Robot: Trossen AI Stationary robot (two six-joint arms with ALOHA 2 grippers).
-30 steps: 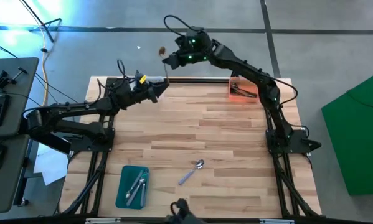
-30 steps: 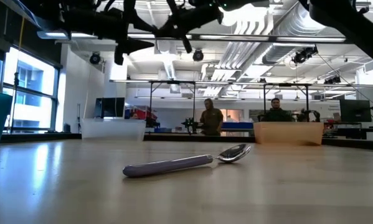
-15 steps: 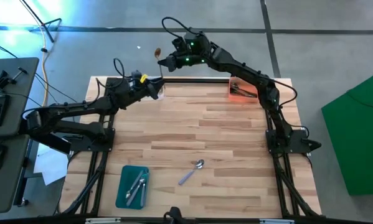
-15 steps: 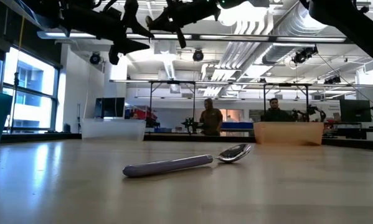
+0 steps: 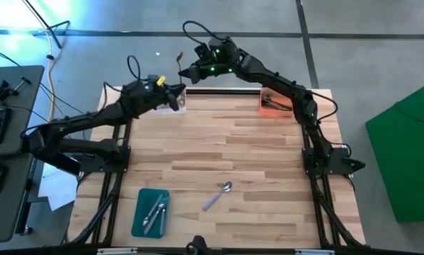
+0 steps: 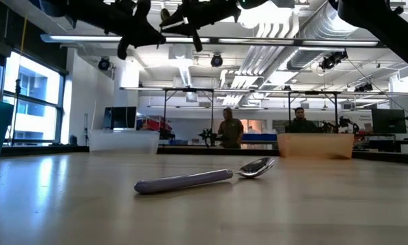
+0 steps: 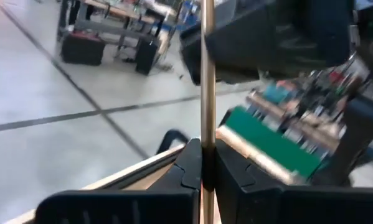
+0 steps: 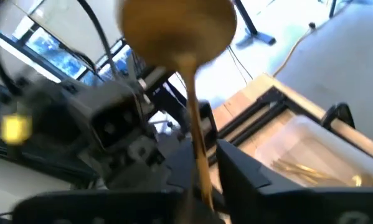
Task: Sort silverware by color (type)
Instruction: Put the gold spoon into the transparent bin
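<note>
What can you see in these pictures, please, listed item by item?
gold spoon: one, gold, in the air between both grippers above the table's far edge
lilac-handled spoon: one, silver bowl, lying on the table
teal tray: one, near left corner, holding a few silver spoons
orange tray: one, far right corner, holding dark spoons
clear tray: one, far left, holding gold spoons
people: two, in the room behind
left gripper: fingers shut on the gold spoon's handle
right gripper: around the same handle

Gold spoon upright aloft; lilac-handled silver spoon flat mid-table.
</note>
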